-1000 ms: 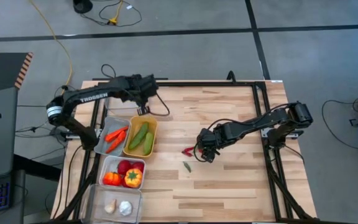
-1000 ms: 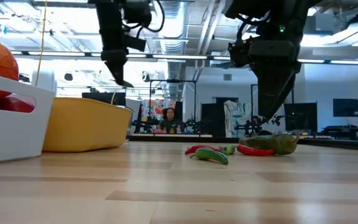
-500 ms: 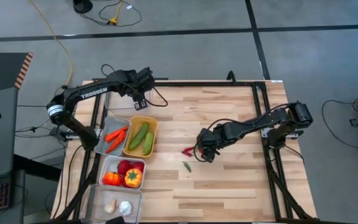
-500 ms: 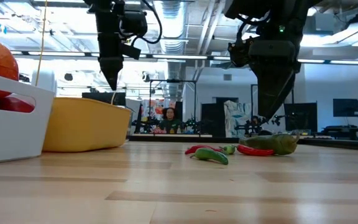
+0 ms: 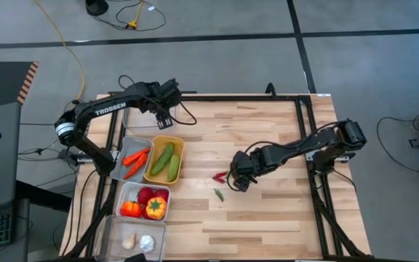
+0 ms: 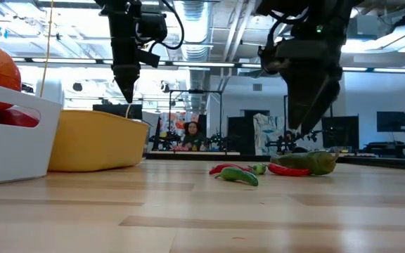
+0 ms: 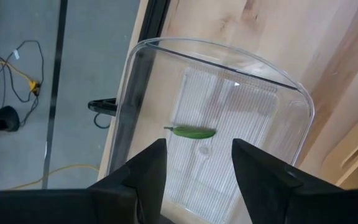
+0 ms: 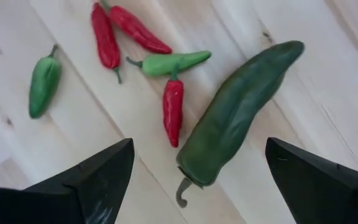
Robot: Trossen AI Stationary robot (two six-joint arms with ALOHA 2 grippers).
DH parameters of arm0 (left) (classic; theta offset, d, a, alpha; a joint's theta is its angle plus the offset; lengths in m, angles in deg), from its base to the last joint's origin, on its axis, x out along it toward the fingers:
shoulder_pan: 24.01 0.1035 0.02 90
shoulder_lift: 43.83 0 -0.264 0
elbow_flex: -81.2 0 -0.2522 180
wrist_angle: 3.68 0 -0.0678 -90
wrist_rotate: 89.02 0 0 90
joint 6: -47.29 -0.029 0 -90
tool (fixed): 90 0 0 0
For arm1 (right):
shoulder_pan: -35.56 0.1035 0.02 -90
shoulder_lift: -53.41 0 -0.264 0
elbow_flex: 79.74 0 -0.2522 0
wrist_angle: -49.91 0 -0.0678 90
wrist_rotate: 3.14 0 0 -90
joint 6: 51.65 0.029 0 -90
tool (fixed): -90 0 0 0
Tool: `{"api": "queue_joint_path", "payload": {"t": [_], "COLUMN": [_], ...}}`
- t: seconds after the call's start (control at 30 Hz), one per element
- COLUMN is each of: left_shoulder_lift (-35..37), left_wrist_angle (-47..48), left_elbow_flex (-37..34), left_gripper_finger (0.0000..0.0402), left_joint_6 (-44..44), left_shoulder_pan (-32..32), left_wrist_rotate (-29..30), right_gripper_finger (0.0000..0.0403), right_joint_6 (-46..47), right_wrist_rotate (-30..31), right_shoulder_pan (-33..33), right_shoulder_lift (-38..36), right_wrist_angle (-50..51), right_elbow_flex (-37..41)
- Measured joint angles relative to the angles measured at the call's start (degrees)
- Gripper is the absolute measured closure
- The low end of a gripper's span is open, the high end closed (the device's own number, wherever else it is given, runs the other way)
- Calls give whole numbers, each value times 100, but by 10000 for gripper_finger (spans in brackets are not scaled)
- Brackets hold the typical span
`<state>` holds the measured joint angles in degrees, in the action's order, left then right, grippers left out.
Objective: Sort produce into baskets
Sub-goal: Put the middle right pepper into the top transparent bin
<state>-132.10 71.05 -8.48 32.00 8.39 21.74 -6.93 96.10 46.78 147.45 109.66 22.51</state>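
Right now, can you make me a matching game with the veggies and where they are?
Things:
1. carrots
2. cucumbers
3. garlic
4. big green pepper

Places:
A. yellow tray
B. bare table, under the right pincer
C. grey tray
D. clear tray nearest the front edge

Pairs: 1-C, 2-A, 3-D, 4-B
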Motion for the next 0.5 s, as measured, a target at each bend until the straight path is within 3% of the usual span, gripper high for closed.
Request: {"api": "queue_joint_path", "payload": {"t": [0.23,0.5], "left_shoulder_lift": [0,0], "left_wrist_angle": [0,0], "left_elbow_flex": [0,0], "left_gripper_finger": [232,232], "left_joint_6": [102,105], "left_shoulder_pan": [0,0], "left_wrist_rotate": [-4,-4], "right_gripper_finger": [15,45], "right_joint_6": [654,645], "right_wrist_rotate": [117,122], "right_shoulder_pan": [-11,-11], "right_shoulder_lift": [0,0], "right_wrist_angle": [-44,-614], "right_elbow_flex": [373,585]}}
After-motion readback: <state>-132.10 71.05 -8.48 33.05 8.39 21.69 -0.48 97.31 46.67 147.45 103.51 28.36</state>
